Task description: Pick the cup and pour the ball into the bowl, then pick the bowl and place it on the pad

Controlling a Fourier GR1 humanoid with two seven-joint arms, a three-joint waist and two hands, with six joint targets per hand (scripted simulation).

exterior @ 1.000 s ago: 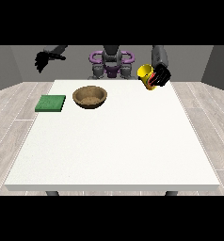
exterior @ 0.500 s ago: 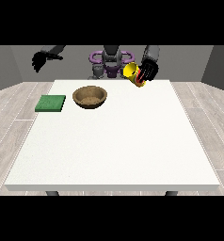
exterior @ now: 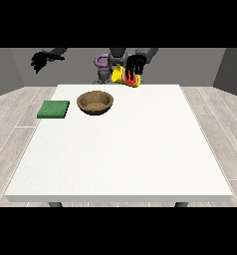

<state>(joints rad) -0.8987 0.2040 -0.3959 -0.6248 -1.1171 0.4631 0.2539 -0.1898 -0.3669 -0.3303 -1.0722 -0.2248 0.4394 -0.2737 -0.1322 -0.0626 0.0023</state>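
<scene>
A yellow cup [exterior: 120, 75] with a red patch on its outside is held tilted in the air above the table's far edge, right of the bowl. The hand at the view's right [exterior: 136, 65] has its fingers curled round the cup. I cannot see the ball. A brown wooden bowl [exterior: 95, 103] stands on the table's far left part. A flat green pad [exterior: 54, 109] lies left of the bowl near the table's left edge. The hand at the view's left [exterior: 41, 61] hangs raised in the air, far left of the table, holding nothing, with its fingers hanging down.
The large white table [exterior: 125, 149] stretches towards the camera from the bowl and pad. The robot's torso [exterior: 106, 67] stands behind the far edge. Grey wood floor surrounds the table.
The hand at the view's right has carried the cup leftward towards the bowl and tilted it further. The hand at the view's left has barely moved.
</scene>
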